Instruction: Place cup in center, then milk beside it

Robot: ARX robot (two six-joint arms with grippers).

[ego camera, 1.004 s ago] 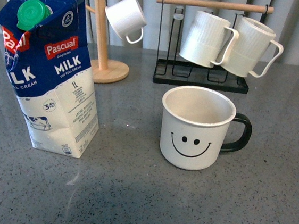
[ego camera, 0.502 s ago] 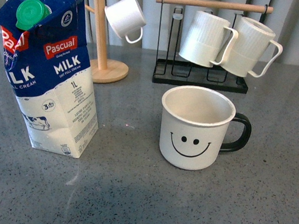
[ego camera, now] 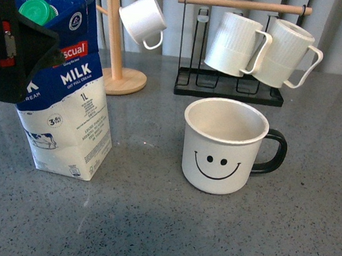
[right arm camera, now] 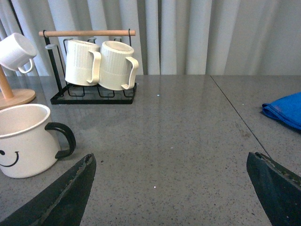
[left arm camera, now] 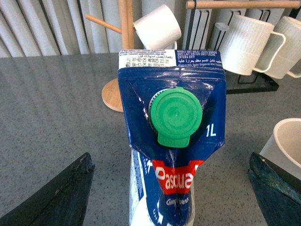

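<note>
The left end effector (left arm camera: 169, 160) is wide open, facing the milk (ego camera: 69, 111). The right end effector (right arm camera: 169, 160) is wide open and empty. The cup (ego camera: 221, 148) stands at the milk's 3 o'clock.

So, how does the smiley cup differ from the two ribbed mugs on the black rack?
The cup stands upright on the table; the ribbed mugs sit tilted on the rack, off the table. The cup has a black handle and a black smiley face; the ribbed mugs have white handles and no picture. The cup looks wide and smooth; the ribbed mugs look narrower and grooved. All are whitish, with one handle each.
</note>
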